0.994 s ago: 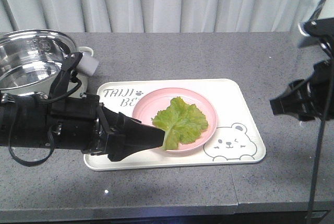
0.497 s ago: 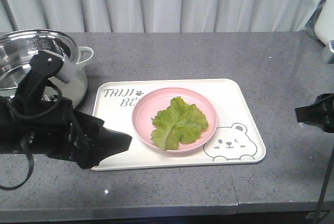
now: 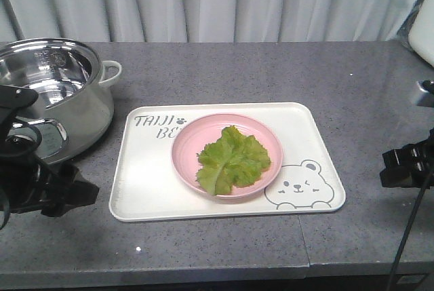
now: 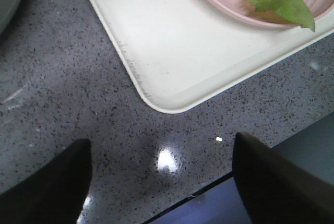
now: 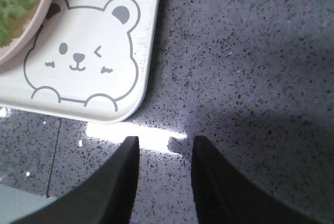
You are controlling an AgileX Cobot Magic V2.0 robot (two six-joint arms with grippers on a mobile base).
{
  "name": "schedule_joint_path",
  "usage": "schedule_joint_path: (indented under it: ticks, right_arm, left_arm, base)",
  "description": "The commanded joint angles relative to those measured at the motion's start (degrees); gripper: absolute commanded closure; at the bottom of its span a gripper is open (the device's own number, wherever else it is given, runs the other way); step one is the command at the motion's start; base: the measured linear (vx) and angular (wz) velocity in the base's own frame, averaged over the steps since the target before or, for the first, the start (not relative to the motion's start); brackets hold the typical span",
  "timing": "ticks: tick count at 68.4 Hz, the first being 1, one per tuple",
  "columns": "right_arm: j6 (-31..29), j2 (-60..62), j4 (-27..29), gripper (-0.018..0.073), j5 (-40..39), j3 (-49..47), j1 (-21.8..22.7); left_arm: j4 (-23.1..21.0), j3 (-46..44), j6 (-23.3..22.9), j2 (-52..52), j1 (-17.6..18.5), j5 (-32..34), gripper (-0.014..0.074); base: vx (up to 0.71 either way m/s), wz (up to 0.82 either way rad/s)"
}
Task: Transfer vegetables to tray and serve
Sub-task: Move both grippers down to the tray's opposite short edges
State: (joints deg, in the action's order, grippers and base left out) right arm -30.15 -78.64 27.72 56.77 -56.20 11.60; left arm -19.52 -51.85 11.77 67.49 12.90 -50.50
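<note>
Lettuce lies on the pink plate, mid-tray. Tray's long axis runs left-right between the arms. Left gripper spread wide, empty, off the near-left corner. Right gripper parted, empty, off the near-right corner. Judged: neither arm nearer.

Bench: dark grey speckled surface, running the full width of the front view, with a pale curtain behind its far edge. A thin seam crosses the near edge, right of centre. Two items lie directly on it. The cream-white tray sits flat at centre, long side facing the near edge. A steel pot stands upright at far left, close to the tray's far-left corner. A small white speck lies near the tray's near-left corner.
</note>
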Motion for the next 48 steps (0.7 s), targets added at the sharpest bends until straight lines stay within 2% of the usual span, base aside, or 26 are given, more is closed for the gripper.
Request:
schedule_joint_path:
  ticks: [1, 11, 20, 34, 42, 48]
  right_arm:
    - [-1.4, 0.5, 2.4, 0.0315, -0.5, -1.4, 0.4]
    - [-3.4, 0.3, 4.0, 0.0313, -0.7, -1.4, 0.4]
    - [-3.6, 0.3, 4.2, 0.0295, -1.0, -1.8, 0.4]
    - [-4.1, -0.5, 5.7, 0.0218, 0.1, -4.2, 0.2]
    - [-2.7, -2.5, 4.5, 0.0212, 0.9, -5.7, -2.4]
    - [-0.5, -4.7, 1.0, 0.0212, 1.0, -7.0, -5.1]
  left_arm:
    - [-1.4, -1.6, -3.9, 0.6, 0.0, 1.6, 0.0062]
    - [-1.4, -1.6, -5.6, 3.7, 0.0, 2.0, 0.008]
    - [-1.7, -1.6, -5.6, 6.3, 0.1, 3.9, 0.0162]
    - [-5.2, -1.6, -5.4, 9.4, 0.1, 6.6, 0.0288]
    - [-7.0, -1.6, -4.0, 11.2, 0.1, 7.6, 0.0318]
    - [-9.4, -1.6, -2.6, 12.1, 0.1, 8.7, 0.0324]
  base:
    - [0.0, 0.0]
    - [0.0, 0.0]
    - [0.0, 0.0]
    - [0.0, 0.0]
    - [0.0, 0.0]
    - [0.0, 0.0]
